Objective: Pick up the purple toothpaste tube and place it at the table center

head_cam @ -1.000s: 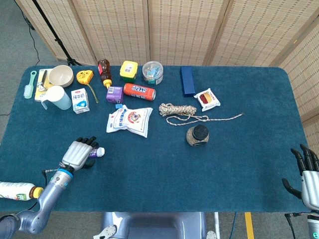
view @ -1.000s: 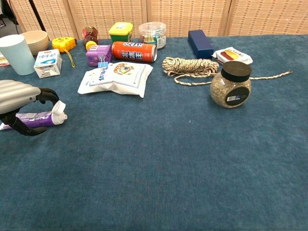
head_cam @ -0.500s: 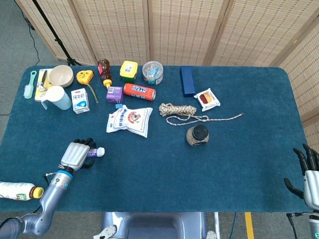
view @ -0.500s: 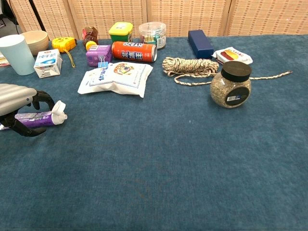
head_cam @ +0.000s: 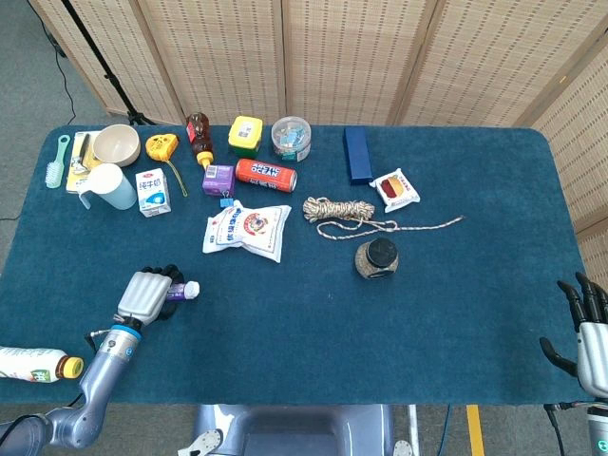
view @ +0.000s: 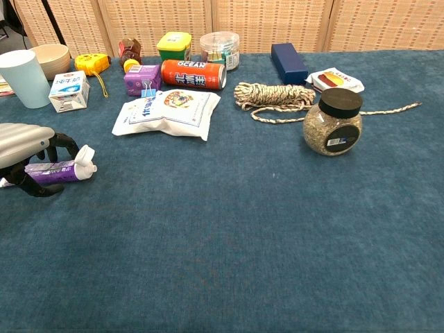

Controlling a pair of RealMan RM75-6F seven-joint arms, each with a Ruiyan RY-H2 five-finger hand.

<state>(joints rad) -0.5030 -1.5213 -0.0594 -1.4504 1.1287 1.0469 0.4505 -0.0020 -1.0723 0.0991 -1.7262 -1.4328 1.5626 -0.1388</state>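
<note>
Purple plastic toothpaste tube with white cap [view: 57,169] lies at table's 8 o'clock, long axis left-right, cap toward centre. Left hand [view: 26,148] arches over it, fingers curled around tube body. Right hand [head_cam: 589,334] far off at 4 o'clock, fingers apart, empty.
</note>
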